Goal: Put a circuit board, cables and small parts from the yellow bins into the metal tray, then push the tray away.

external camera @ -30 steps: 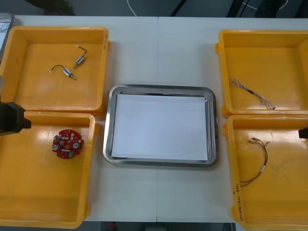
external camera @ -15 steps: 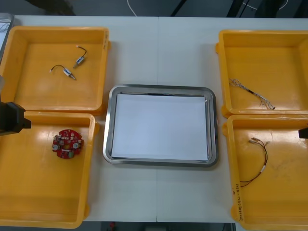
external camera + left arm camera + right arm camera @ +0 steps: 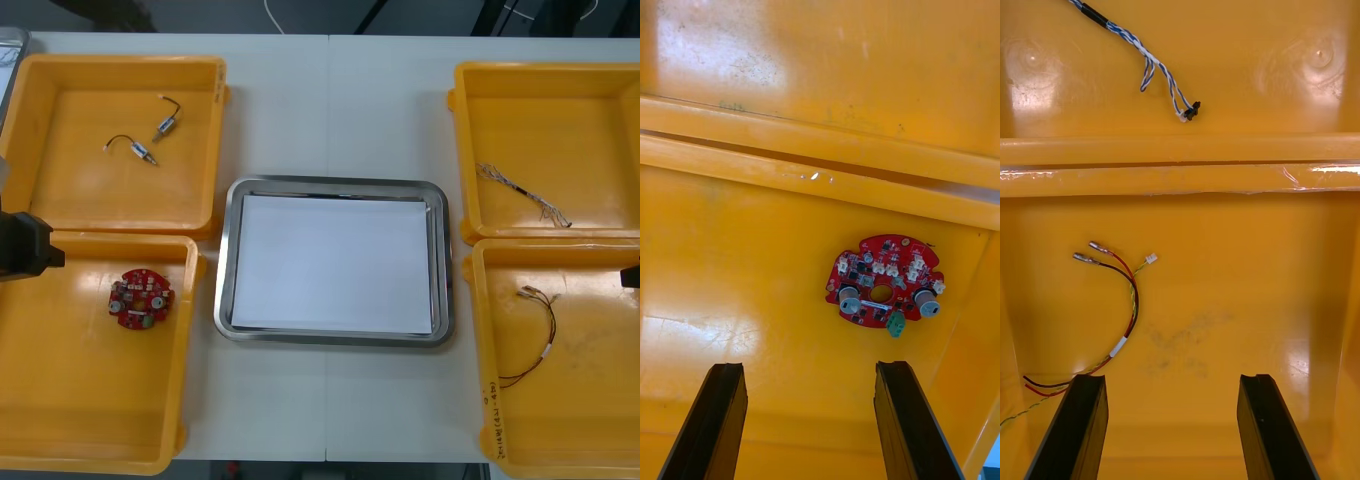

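Nothing is shifted since a second ago: left gripper [image 3: 806,420] and right gripper [image 3: 1172,427] are held open-fingered over the lower-left circuit board [image 3: 141,298] and lower-right red and yellow cable [image 3: 553,330], readied for picking.

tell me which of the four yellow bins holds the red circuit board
The near left bin, under the open left gripper, holds the circuit board. The far left bin holds small metal parts; the right bins hold cables.

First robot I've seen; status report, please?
Left gripper open, near circuit board. Right gripper open, near red and yellow cable. Metal tray holds no parts. Nothing blocking.
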Controlling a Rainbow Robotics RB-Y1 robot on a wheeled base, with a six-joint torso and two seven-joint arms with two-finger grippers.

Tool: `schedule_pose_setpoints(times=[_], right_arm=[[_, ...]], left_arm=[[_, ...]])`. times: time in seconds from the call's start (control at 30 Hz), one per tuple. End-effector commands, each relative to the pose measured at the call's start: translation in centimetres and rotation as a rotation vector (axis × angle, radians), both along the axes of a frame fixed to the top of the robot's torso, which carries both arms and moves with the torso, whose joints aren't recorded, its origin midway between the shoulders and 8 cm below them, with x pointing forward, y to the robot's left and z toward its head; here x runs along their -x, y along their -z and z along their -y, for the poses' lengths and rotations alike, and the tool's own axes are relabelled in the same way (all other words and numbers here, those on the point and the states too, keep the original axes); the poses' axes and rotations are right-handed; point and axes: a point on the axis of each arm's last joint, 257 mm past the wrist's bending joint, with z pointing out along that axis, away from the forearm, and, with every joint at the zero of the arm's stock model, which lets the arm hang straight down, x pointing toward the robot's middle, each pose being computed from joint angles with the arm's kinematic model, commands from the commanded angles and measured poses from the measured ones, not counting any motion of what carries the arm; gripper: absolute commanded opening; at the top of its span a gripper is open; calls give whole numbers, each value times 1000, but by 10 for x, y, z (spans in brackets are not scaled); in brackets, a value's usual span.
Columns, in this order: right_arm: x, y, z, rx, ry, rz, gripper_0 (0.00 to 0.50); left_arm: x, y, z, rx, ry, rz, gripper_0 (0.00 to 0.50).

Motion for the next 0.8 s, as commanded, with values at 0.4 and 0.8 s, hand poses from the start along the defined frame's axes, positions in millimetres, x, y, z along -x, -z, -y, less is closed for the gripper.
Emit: schedule_pose_setpoints(times=[0.4, 0.8], right_arm=[[4, -14, 13, 48, 4, 23, 500], [4, -14, 13, 48, 4, 23, 500]], left_arm=[[4, -14, -17, -92, 54, 22, 500], [4, -14, -17, -92, 54, 22, 500]])
